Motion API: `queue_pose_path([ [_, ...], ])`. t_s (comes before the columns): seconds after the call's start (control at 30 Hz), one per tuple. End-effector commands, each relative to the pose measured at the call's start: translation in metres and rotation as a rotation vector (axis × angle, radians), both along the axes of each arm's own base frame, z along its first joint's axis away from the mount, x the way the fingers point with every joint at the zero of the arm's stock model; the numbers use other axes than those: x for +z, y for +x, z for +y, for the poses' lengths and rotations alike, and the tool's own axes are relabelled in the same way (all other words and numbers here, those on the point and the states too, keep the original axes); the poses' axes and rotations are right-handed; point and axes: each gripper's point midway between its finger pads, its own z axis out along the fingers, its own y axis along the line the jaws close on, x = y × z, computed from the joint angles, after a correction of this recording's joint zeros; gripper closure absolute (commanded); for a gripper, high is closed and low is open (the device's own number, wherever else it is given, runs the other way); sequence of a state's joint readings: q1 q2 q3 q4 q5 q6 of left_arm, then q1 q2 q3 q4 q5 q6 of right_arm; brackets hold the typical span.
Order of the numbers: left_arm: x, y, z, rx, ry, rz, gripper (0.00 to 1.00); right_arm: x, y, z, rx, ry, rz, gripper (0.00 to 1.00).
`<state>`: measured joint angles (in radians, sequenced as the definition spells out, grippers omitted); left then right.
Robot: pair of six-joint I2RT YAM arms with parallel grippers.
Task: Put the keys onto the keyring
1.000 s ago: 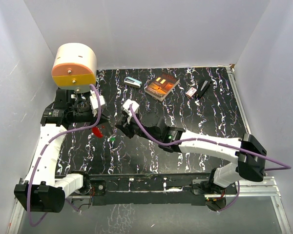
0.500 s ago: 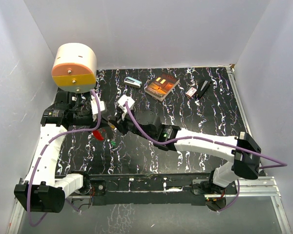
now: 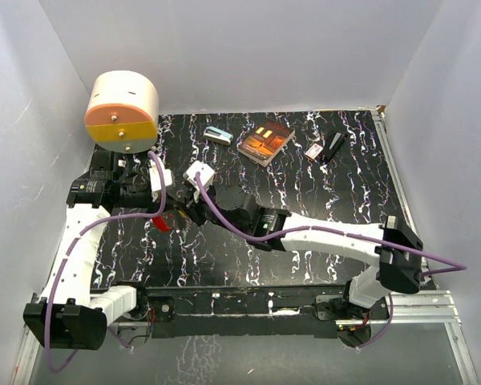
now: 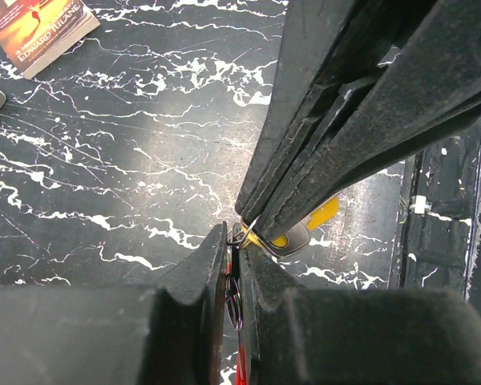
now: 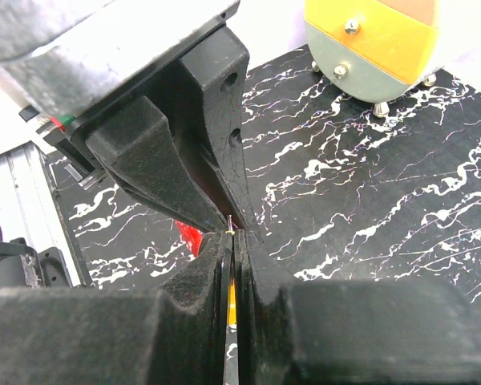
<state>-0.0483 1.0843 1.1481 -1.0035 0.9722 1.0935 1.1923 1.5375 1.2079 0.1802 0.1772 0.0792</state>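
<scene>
My left gripper (image 3: 175, 214) and right gripper (image 3: 190, 210) meet tip to tip over the left part of the table. In the left wrist view my left gripper (image 4: 236, 238) is shut on a thin metal keyring (image 4: 233, 301), with a red key (image 4: 240, 372) hanging between the jaws. My right gripper's fingers (image 4: 321, 136) come in from the upper right, holding a yellow key (image 4: 321, 215) against the ring. In the right wrist view my right gripper (image 5: 231, 234) is shut on the yellow key (image 5: 232, 298). The red key (image 5: 188, 237) shows behind it. Green and pink keys are not in view.
A round cream-and-orange device (image 3: 122, 108) stands at the back left. A book (image 3: 264, 142), a teal-and-white box (image 3: 217, 135), a red-and-white box (image 3: 313, 151) and a black object (image 3: 334, 147) lie along the back. The table's near edge has a metal rail (image 3: 248, 298).
My right arm has moved left with the yellow key until its tips touch the left gripper's tips.
</scene>
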Motion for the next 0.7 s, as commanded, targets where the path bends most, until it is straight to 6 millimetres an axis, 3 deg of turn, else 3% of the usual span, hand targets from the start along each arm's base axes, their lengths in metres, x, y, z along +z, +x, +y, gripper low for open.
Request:
queue_pose_path([
  [0.0, 0.011, -0.005, -0.004, -0.043, -0.024, -0.057, 1.00, 0.032, -0.005, -0.011, -0.017, 0.071, -0.034, 0.92],
  [0.3, 0.012, -0.007, -0.005, -0.064, -0.023, -0.066, 1.00, 0.027, -0.011, -0.029, -0.037, 0.051, -0.019, 0.92],
  [0.5, 0.010, -0.006, -0.003, -0.053, -0.009, -0.067, 1.00, 0.032, -0.018, -0.024, -0.006, 0.056, -0.019, 0.92],
  [0.67, 0.011, -0.006, -0.002, -0.047, -0.010, -0.069, 1.00, 0.025, -0.022, -0.019, 0.008, 0.034, -0.011, 0.92],
])
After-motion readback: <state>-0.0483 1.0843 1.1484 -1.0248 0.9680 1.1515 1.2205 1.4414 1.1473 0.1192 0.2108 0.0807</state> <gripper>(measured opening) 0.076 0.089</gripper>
